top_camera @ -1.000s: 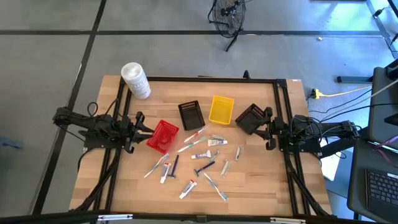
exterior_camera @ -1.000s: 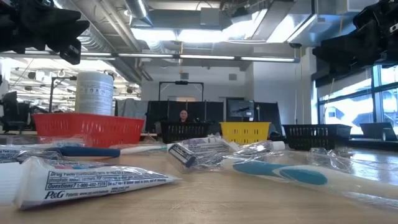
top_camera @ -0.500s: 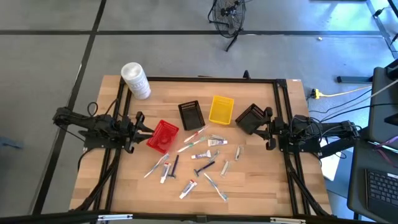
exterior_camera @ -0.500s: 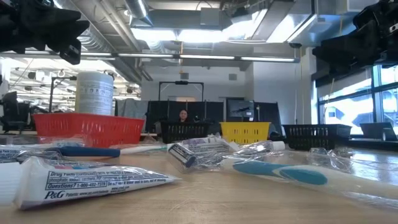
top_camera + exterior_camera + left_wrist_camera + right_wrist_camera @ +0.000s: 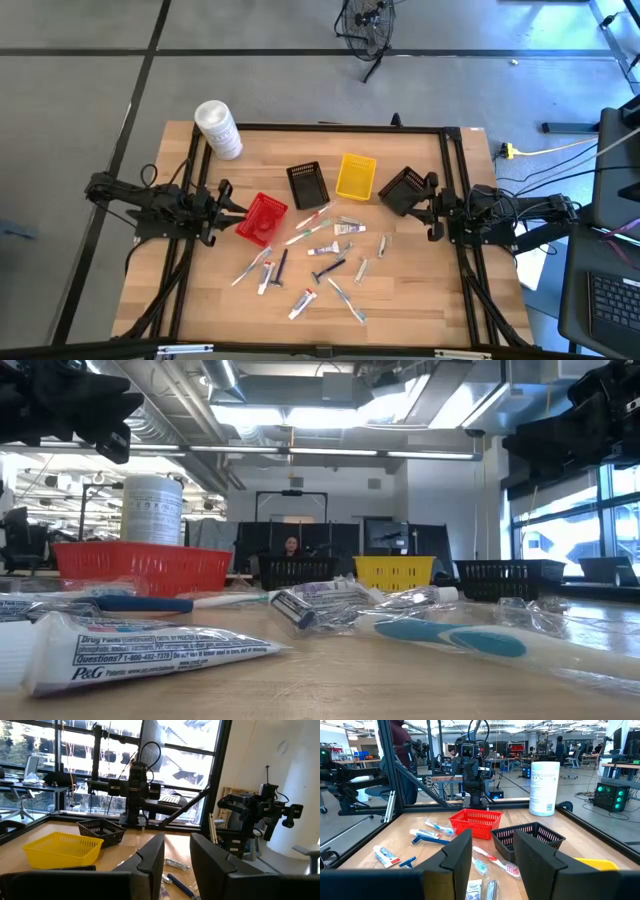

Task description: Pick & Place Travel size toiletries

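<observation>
Wooden table (image 5: 400,300) unchanged over the last second: both the left gripper (image 5: 232,209) and right gripper (image 5: 424,207) hover parted and empty, toiletries (image 5: 318,262) seemingly untouched, picking unstarted.

Overhead camera: looks straight down on the whole table (image 5: 420,300) and both arms.
Low camera: at tabletop height, close behind the toiletries (image 5: 150,645), facing the room.
Left wrist camera: faces across the table towards the right arm (image 5: 135,785).
Right wrist camera: faces back towards the left arm (image 5: 472,770).
Shared: the red basket (image 5: 262,219) appears overhead, low and from the right wrist.
</observation>
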